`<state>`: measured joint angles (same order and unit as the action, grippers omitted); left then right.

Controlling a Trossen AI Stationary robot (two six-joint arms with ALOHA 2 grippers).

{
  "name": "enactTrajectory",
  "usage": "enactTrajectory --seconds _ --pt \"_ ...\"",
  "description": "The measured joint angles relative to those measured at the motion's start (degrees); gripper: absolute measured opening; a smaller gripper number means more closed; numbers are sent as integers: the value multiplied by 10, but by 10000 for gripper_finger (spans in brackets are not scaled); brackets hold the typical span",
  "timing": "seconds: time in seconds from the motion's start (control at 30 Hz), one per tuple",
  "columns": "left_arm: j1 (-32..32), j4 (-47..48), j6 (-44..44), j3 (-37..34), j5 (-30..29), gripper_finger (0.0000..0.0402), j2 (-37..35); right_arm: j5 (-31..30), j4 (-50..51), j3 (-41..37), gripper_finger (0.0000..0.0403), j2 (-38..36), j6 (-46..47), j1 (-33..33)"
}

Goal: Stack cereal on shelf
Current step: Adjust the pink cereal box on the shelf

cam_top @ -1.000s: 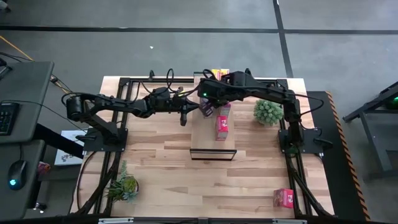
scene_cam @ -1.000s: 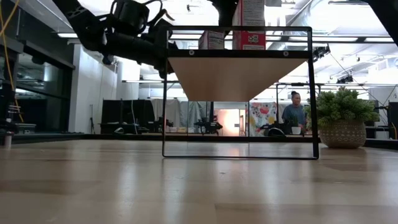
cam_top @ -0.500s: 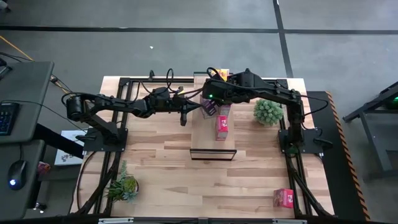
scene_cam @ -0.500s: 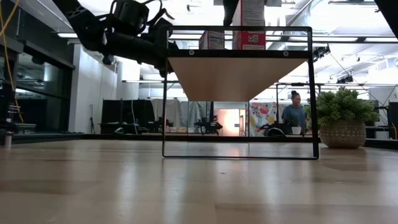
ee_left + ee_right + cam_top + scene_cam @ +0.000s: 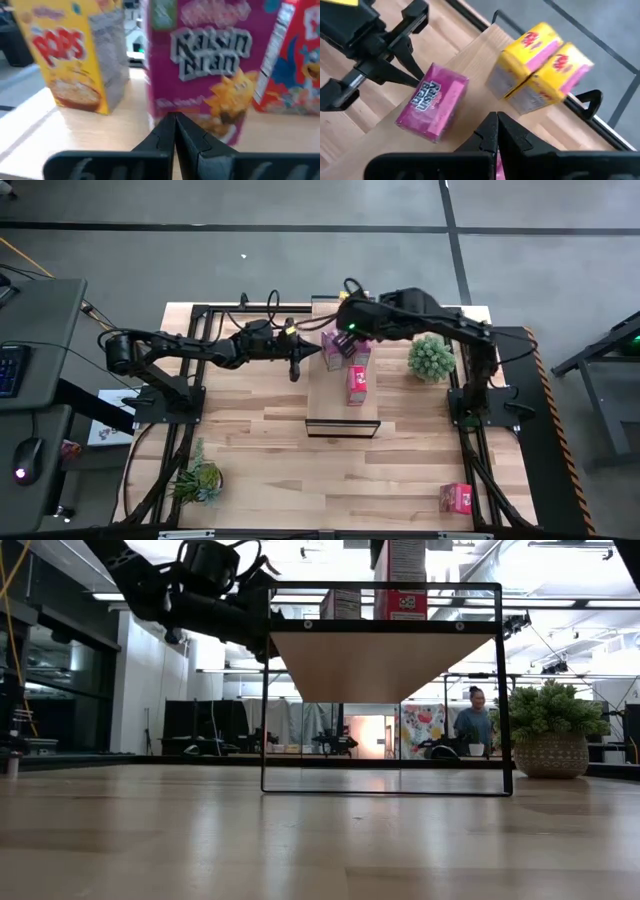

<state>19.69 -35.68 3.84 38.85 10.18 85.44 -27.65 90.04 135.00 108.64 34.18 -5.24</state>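
A magenta cereal box (image 5: 331, 346) (image 5: 432, 102) stands on the light-wood shelf (image 5: 340, 405) near the middle of its left edge. Two yellow boxes (image 5: 540, 65) stand behind it, and a red box (image 5: 357, 383) stands toward the shelf's middle. My left gripper (image 5: 175, 120) (image 5: 314, 351) is shut and level at the shelf's left edge, with its tips at the magenta box (image 5: 210, 60). My right gripper (image 5: 496, 120) (image 5: 345, 330) is shut and hovers above the boxes. My left gripper points its shut fingertips (image 5: 417, 77) level, from the table's left, at the lower part of the magenta box's left-facing side (image 5: 165, 107). I cannot tell whether they touch it. The box stands upright on the shelf.
Another red box (image 5: 456, 498) lies on the table near the right front corner. Potted plants stand right of the shelf (image 5: 432, 360) (image 5: 550, 735) and at the near left (image 5: 200, 480). A black frame (image 5: 200, 310) borders the table. Open tabletop lies in front of the shelf.
My right gripper has drawn back from over the magenta box toward the table's right and far side and has risen, so the box now shows uncovered from above. My left arm has kept still.
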Motion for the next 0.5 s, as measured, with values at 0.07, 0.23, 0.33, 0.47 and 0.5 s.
enactTrajectory --seconds 0.07,0.23,0.33,0.47,0.5 --pt "4 -4 -1 1 -3 0 -1 -15 0 0 0 -14 14 -4" --pt "14 30 66 1 57 0 -1 -43 -1 -29 0 -55 40 -5" --pt "15 71 119 0 122 0 0 -26 -1 -78 0 -90 60 -4" --pt "22 54 119 0 113 0 0 -29 0 -190 0 -153 98 1" --pt "22 54 119 0 112 0 0 -30 -1 -223 0 -173 111 2"
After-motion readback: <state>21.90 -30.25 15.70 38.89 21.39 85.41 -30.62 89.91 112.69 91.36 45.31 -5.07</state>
